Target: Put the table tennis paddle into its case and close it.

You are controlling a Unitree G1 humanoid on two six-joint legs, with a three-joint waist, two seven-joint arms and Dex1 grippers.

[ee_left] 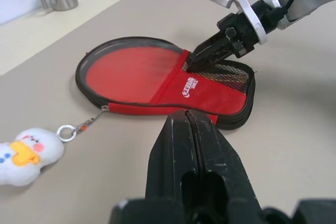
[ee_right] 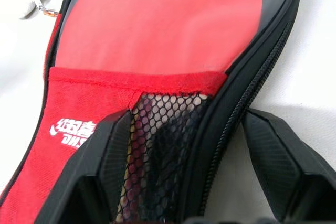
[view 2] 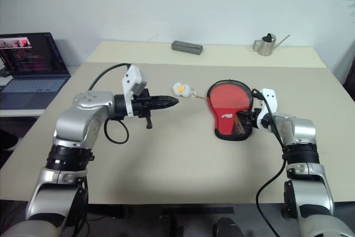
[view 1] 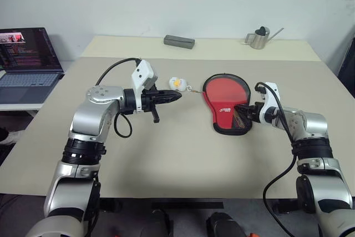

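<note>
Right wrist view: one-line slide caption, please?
Right claw open astride the case's mesh-pocket edge and zipper, one finger on the fabric, the other on the table.

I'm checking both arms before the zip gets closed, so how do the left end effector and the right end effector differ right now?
The left end effector is shut with nothing held; the right end effector has its fingers spread either side of the case edge at the mesh end. The left hovers above the table, pointing toward the case; the right sits down at the case. Both have two black fingers.
</note>
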